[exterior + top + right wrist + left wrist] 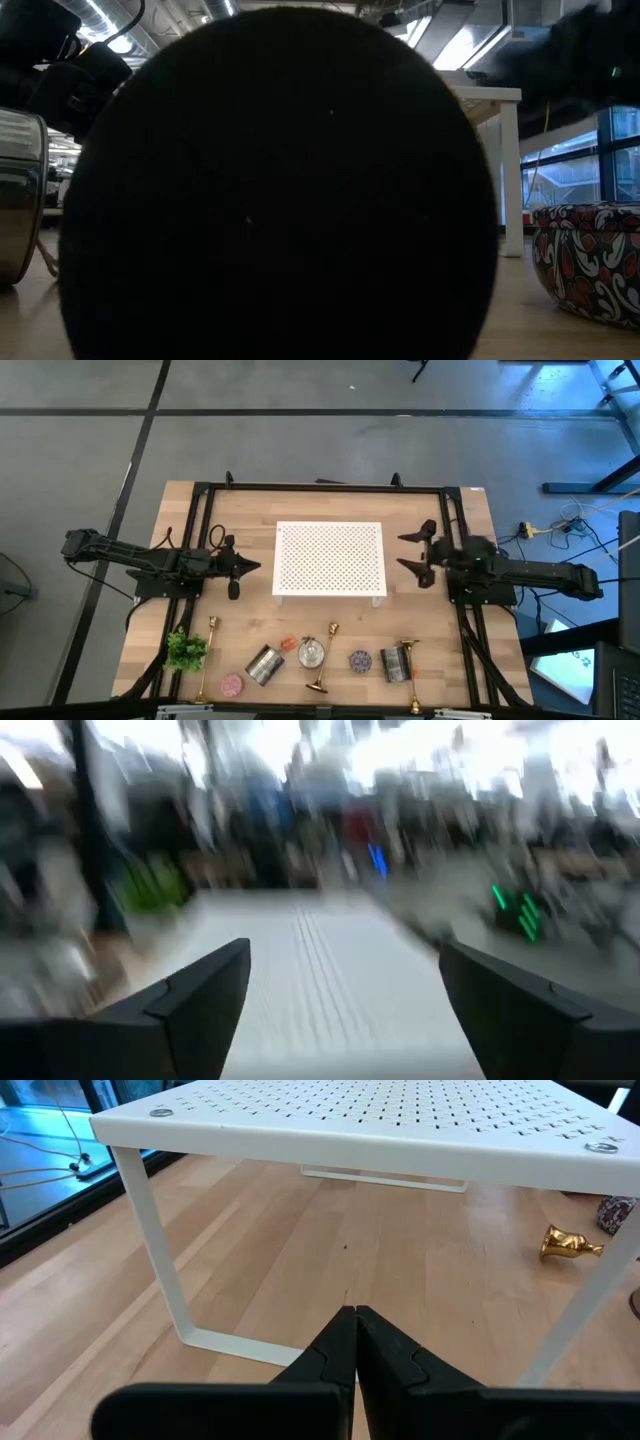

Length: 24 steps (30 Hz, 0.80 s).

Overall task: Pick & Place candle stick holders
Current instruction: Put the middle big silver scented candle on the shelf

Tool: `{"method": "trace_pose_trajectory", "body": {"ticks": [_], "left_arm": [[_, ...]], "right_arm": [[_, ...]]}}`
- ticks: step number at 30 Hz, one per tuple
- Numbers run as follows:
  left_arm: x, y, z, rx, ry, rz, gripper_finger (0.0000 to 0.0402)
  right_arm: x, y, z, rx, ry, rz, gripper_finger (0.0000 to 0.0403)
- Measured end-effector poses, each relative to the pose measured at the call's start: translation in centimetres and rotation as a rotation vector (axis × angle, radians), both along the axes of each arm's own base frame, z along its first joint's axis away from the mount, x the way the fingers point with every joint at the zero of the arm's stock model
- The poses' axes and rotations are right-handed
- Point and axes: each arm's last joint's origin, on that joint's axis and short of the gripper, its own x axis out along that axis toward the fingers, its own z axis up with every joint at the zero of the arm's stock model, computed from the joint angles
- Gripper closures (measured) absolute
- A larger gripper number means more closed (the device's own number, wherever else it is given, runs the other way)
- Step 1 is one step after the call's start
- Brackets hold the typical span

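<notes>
While the holders (326,657) lie untouched at the table's six o'clock, the left gripper (250,567) waits pinched empty, the right gripper (408,551) spread wide, on the move.

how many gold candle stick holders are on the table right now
3 that I can make out, all along the table's front edge: one beside the small green plant, one in the middle by a silver tin, one toward the right. Others may be hidden.

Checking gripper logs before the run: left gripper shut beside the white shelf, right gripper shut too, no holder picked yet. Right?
Not quite. The right gripper is open: the right wrist view shows its fingers spread wide. The left gripper is shut beside the white shelf, and the candle stick holders are untouched.
</notes>
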Motion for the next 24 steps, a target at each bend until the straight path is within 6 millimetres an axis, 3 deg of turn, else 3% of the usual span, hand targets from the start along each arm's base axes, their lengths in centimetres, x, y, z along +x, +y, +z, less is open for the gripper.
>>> {"method": "trace_pose_trajectory", "body": {"ticks": [5,10,17,24], "left_arm": [[0.0,0.0,0.0,0.0,0.0,0.0,0.04],[0.0,0.0,0.0,0.0,0.0,0.0,0.04],[0.0,0.0,0.0,0.0,-0.001,0.0,0.04],[0.0,0.0,0.0,0.0,0.0,0.0,0.04]], "right_arm": [[-1.4,0.6,3.3,-0.07,-0.365,0.128,0.0075],[-3.0,0.9,5.0,-0.175,-0.597,0.121,0.0075],[-3.5,1.6,5.2,-0.327,-0.637,0.291,0.0075],[-3.8,1.9,5.6,-0.287,-0.666,0.374,0.0075]]}}
